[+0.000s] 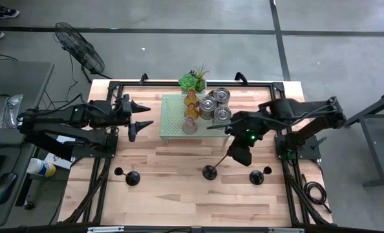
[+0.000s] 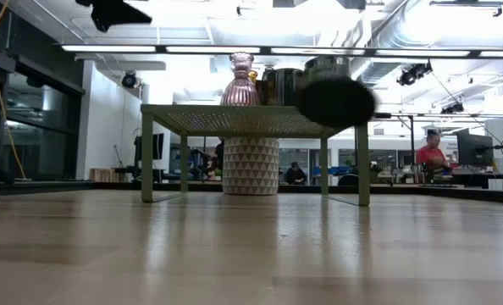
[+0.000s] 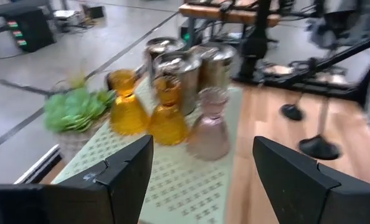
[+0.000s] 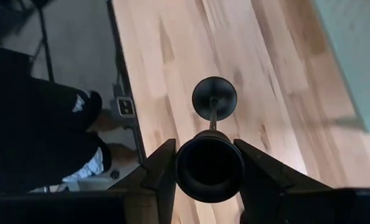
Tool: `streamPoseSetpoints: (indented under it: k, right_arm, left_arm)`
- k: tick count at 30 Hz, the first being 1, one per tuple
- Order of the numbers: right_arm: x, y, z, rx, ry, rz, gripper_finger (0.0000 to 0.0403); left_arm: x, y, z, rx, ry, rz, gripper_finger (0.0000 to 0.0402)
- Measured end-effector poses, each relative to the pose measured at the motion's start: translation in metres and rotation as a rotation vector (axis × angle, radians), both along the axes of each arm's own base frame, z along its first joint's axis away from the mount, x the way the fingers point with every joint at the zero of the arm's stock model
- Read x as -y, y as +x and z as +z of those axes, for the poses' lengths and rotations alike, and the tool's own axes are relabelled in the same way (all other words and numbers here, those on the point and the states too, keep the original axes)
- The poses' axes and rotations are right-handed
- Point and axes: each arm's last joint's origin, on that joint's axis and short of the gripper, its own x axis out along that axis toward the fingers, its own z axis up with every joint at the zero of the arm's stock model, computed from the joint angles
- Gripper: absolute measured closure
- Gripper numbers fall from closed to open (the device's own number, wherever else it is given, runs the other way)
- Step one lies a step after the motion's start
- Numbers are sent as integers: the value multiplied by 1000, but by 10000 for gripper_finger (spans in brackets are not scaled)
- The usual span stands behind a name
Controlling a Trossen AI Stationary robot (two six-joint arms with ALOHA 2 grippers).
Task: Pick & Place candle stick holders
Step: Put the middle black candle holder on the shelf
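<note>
Black candle stick holder (image 4: 210, 163) between right gripper (image 4: 205, 167) jaws, unlabelled.

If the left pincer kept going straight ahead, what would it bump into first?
Probably the pink glass holder on the green stand. The open left pincer points at the cluster there, and the pink one looks nearest, ahead of the orange holders, though depth is hard to judge.

- Both arms are dark, jointed and matte.
- The right arm (image 1: 295, 115) carries a small green light near its wrist.
- The left end effector (image 3: 200, 174) has broad, wedge-shaped black fingers.
</note>
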Motion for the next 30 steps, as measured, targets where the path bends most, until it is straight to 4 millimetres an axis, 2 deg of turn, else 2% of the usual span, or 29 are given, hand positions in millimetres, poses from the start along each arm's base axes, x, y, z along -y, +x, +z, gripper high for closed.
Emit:
streamPoseSetpoints:
  k: [5, 11, 20, 30]
  right_arm:
    - [1, -3, 13, 135, -24, 31, 278]
    - [2, 2, 23, 291, -116, 67, 277]
    - [4, 10, 32, 451, -267, 60, 277]
    - [5, 17, 40, 563, -311, 57, 277]
  left_arm:
    - [2, 2, 24, 24, -20, -79, 130]
    - [6, 17, 58, 5, -47, -173, 130]
    - [10, 65, 101, -161, -84, -253, 130]
    - [14, 117, 129, -278, -124, -318, 130]
